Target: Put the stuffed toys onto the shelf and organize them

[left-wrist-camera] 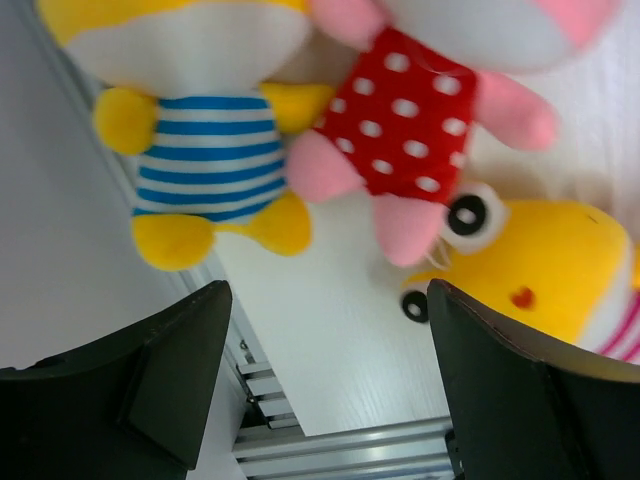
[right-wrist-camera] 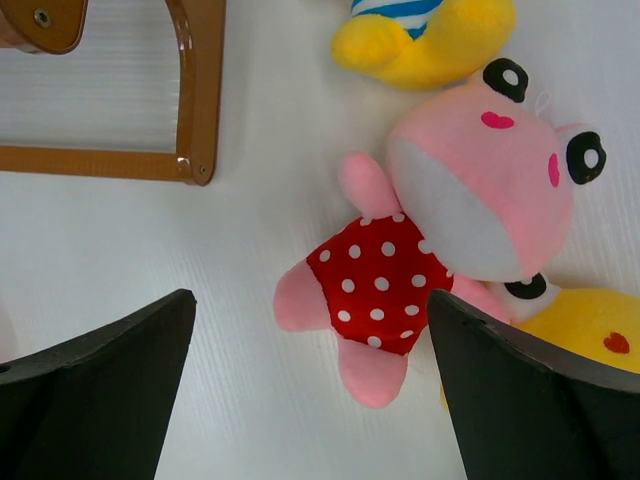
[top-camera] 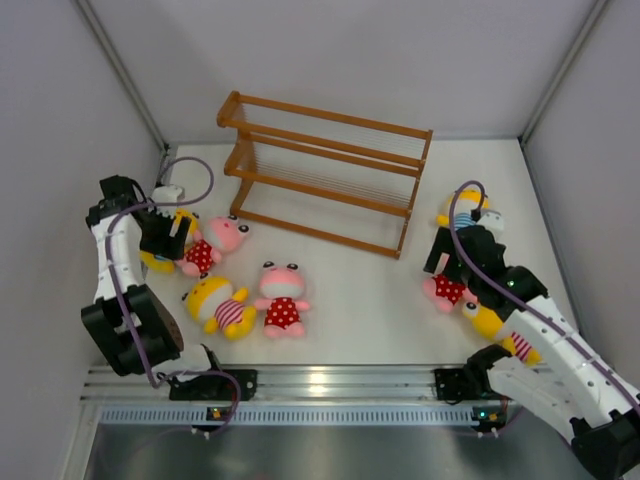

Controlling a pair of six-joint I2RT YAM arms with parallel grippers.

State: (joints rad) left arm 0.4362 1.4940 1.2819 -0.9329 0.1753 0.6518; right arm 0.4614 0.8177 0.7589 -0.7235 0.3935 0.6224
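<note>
Closest to the arm bases, on the open ground between the two arms, a red-striped yellow toy (top-camera: pixel 222 306) and a pink dotted toy (top-camera: pixel 281 302) lay just beside each other, with neither gripper over them. A little further in on the left, the left gripper (left-wrist-camera: pixel 320 395) hung with its jaws spread wide and nothing between them. Its nearest toys lay beyond the fingertips, not inside the gap. A blue-striped yellow toy (left-wrist-camera: pixel 208 150) sat ahead on the left of the wrist view and a second pink toy (left-wrist-camera: pixel 412 112) ahead on the right. The two were pressed arm to arm, each with its feet nearest the gripper and its body running away from it. On the right, the right gripper (right-wrist-camera: pixel 315 400) was likewise wide open and empty. The third pink toy (right-wrist-camera: pixel 440 225) lay ahead of it, off toward the right side of the wrist view. Its long axis slanted from the feet near the gap up to the head at the far right, and a yellow head (right-wrist-camera: pixel 590 335) was tucked against it. Closing across that torso would probably need a shift rightward and a small wrist turn. Farthest back stood the shelf (top-camera: pixel 325 170), with no toy on it yet. Its end frame showed close to the right gripper, so the right arm looked the nearer.
</note>
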